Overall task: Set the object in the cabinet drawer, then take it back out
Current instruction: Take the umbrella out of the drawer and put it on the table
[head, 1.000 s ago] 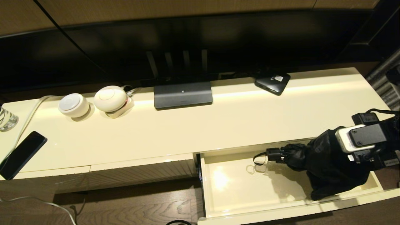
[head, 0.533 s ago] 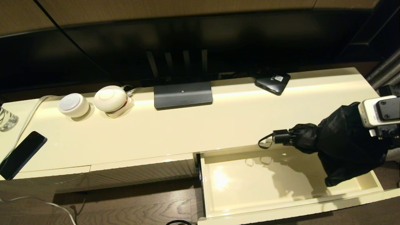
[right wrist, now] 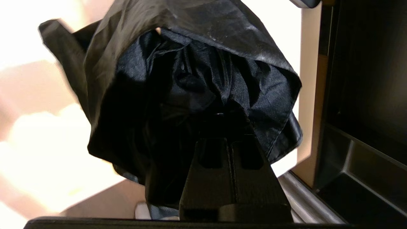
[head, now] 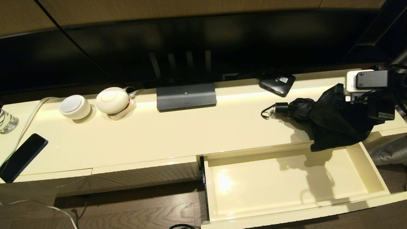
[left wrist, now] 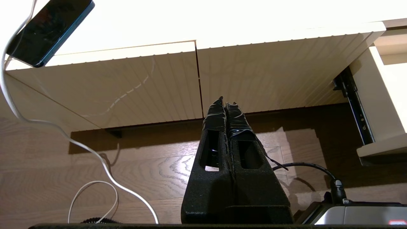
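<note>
The black umbrella (head: 330, 122) is out of the drawer (head: 286, 184) and over the right end of the cabinet top (head: 178, 133), handle and wrist loop pointing left, a fold of fabric hanging past the front edge above the open drawer. A second ago it hung low inside the drawer; it has since risen and gone back over the top. The right gripper (right wrist: 233, 135) is clamped on the rumpled fabric at the umbrella's right end. The left gripper (left wrist: 226, 105) is parked low before the cabinet's ribbed front, fingers pressed together. On the glossy cream top sit a small black box (head: 277, 83), a dark router, two white round devices (head: 93, 104), a phone (head: 22, 156) and a glass (head: 6, 121). The floor (head: 143, 210) is dark wood.
</note>
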Robot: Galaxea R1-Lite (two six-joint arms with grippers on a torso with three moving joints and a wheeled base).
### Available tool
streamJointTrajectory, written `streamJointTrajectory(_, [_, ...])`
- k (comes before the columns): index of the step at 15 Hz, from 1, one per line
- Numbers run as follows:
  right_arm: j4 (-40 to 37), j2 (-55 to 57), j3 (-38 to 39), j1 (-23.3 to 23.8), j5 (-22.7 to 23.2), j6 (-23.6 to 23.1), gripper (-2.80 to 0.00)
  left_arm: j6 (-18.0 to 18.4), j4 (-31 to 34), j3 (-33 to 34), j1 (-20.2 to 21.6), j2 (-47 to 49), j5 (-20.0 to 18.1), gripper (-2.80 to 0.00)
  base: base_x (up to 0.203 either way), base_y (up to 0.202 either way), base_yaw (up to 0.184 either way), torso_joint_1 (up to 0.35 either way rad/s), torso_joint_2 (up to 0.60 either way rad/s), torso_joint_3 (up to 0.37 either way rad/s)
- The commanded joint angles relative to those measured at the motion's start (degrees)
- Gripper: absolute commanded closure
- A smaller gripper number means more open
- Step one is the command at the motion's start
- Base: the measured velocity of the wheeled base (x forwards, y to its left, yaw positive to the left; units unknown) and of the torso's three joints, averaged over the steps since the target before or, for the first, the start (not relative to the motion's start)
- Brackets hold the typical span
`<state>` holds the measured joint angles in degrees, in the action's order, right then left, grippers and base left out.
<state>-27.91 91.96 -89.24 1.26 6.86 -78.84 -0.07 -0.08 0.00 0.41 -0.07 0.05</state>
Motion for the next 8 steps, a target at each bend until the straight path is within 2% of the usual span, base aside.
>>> streamJointTrajectory(1, [3.3,7.5,-3.0,0.1,0.0,1.5,0.00,0.0,0.0,0.2,0.0,0.1,0.0,0.00,0.000,0.000,0.000,0.000,0.00,0.000])
streamJointTrajectory(3, [8.7,10.4,-3.6,0.0,0.0,2.5,0.00,0.0,0.0,0.2,0.0,0.1,0.0,0.00,0.000,0.000,0.000,0.000,0.00,0.000])
streamJointTrajectory(8, [15.8,12.5,-1.1,-0.1,0.0,2.6,0.00,0.0,0.0,0.2,0.0,0.1,0.0,0.00,0.000,0.000,0.000,0.000,0.00,0.000])
